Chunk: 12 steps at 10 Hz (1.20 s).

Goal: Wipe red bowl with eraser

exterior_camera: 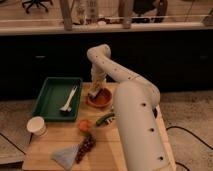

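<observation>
The red bowl sits on the wooden table, right of the green tray. My gripper hangs at the end of the white arm, pointing down into the left part of the bowl. A small pale block, the eraser, shows at the gripper's tip against the bowl's inside. The arm comes in from the lower right and arches over the bowl, hiding the table's right side.
A green tray with a white spatula-like utensil lies at the left. A white paper cup stands at the front left. A small orange item, a green object, dark grapes and a grey-blue cloth lie in front.
</observation>
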Motion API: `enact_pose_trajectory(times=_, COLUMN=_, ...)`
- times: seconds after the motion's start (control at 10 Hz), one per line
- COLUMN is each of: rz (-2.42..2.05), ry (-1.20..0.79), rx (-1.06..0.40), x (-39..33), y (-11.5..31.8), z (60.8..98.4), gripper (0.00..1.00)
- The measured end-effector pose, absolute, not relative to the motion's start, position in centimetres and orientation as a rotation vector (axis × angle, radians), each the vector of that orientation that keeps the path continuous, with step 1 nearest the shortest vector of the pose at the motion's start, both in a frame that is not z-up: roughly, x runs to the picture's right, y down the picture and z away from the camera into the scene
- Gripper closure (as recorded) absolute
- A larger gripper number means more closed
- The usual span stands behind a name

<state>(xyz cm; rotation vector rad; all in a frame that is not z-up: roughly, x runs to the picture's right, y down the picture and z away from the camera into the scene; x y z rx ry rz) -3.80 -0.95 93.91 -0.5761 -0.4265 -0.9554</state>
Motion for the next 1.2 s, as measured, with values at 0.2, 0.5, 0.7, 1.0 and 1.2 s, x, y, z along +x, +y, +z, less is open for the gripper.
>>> enact_pose_trajectory(times=0.2, rz=-0.985, ry=-0.454, rx=-0.587, x=-3.5, y=0.8, z=92.4, gripper=1.00)
enact_pose_trajectory(times=0.5, rz=-0.990, ry=-0.439, rx=-0.628, x=-0.9, y=1.8, z=91.2, gripper=1.00)
enact_pose_trajectory(times=0.7, rz=-0.965, ry=-0.387, rx=-0.661, x=2.3, y=1.4, z=91.2, gripper=1.00)
enact_pose_trajectory(times=1.0, rz=-0.926, ry=-0.350, rx=-0.661, x=4.1, y=-0.5, z=92.0, gripper=1.00)
enact_pose_trajectory(times=1.2, rz=-0.915, ry=-0.337, rx=-0.657, x=4.5, y=-1.7, z=92.5, gripper=1.00)
